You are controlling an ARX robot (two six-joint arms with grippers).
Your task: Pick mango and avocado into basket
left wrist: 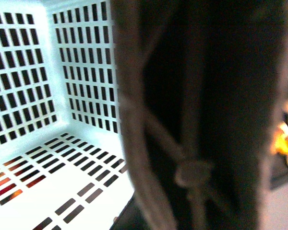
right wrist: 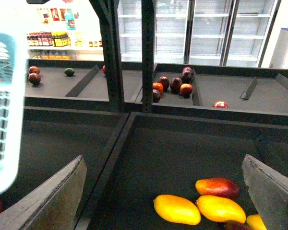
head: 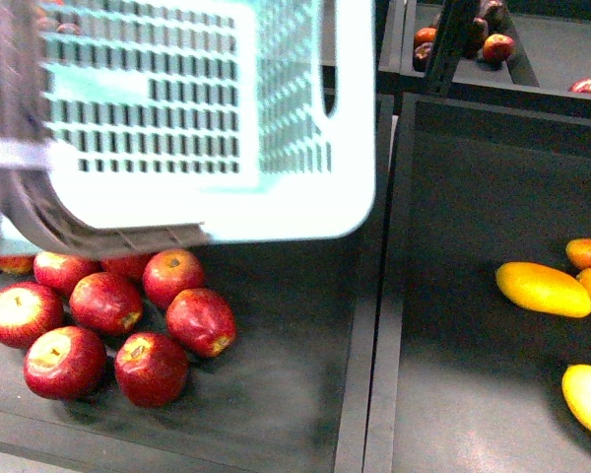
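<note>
The light teal basket (head: 207, 118) hangs tilted and blurred over the left bin, with its slotted base and walls (left wrist: 33, 86) filling the left wrist view. My left gripper is shut on the basket; its brown-grey handle (left wrist: 192, 172) hides the jaws. Several mangoes lie in the right bin, the nearest yellow-orange one (head: 544, 289) towards the centre. My right gripper (right wrist: 163, 158) hovers open above that mango (right wrist: 176, 209), its fingers (right wrist: 62, 191) wide apart. A small dark green avocado (right wrist: 69, 72) lies on the far shelf.
A pile of red apples (head: 108, 325) sits under the basket in the left bin. A raised divider (head: 379, 325) separates the two bins. Dark red fruit (right wrist: 175, 86) and upright posts (right wrist: 148, 52) stand at the back shelf.
</note>
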